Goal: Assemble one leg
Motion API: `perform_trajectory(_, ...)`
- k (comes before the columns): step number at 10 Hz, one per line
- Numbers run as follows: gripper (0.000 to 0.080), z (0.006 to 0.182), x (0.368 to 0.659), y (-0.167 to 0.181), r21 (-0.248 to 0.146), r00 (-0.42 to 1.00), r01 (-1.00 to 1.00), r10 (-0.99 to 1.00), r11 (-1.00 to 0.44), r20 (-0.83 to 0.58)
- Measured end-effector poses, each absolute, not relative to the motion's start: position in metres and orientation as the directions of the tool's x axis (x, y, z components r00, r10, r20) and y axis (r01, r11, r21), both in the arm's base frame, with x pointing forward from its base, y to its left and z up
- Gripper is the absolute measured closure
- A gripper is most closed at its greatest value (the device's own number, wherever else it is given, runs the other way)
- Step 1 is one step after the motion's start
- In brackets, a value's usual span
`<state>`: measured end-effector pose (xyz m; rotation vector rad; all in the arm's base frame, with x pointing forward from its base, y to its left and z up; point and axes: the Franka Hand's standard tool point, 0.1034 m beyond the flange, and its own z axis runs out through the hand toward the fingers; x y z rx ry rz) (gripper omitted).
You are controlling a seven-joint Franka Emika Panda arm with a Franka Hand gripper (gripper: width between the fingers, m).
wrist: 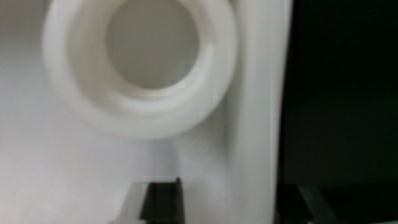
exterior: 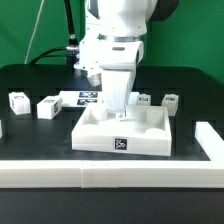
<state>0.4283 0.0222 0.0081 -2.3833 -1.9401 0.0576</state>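
Observation:
The large flat white tray-like piece (exterior: 125, 130) lies at the table's front with a marker tag on its front face. My gripper (exterior: 119, 104) has come down on its back wall. In the wrist view my gripper (wrist: 235, 205) has its dark fingers (wrist: 164, 203) close on either side of that white wall (wrist: 258, 110), and it is still closing on it. A round corner socket (wrist: 139, 70) shows right beside the wall. Two legs (exterior: 18, 100) (exterior: 47, 106) lie loose at the exterior view's left. Two more legs (exterior: 145, 99) (exterior: 170, 100) lie at its right, all apart from the gripper.
The marker board (exterior: 85, 97) lies behind the tray-like piece, left of the arm. A white rail (exterior: 60, 172) runs along the table's front edge, and a second white rail (exterior: 208, 140) runs along the right side. The tray-like piece sits just behind the front rail.

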Motion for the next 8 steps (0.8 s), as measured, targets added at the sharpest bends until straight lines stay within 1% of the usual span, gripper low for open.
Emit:
perform_trajectory(1, 0.0661, 0.0080, 0.4282, 0.0222, -0.076, 0.203, 0.977, 0.979, -0.202, 0.014)
perform_trajectory(2, 0.0739, 0.0090, 0.4300, 0.0223, -0.069, 0.203, 0.977, 0.979, -0.202, 0.016)
perform_trajectory(8, 0.0739, 0.0094, 0.4316, 0.0221, -0.066, 0.198, 0.978, 0.980, -0.197, 0.016)
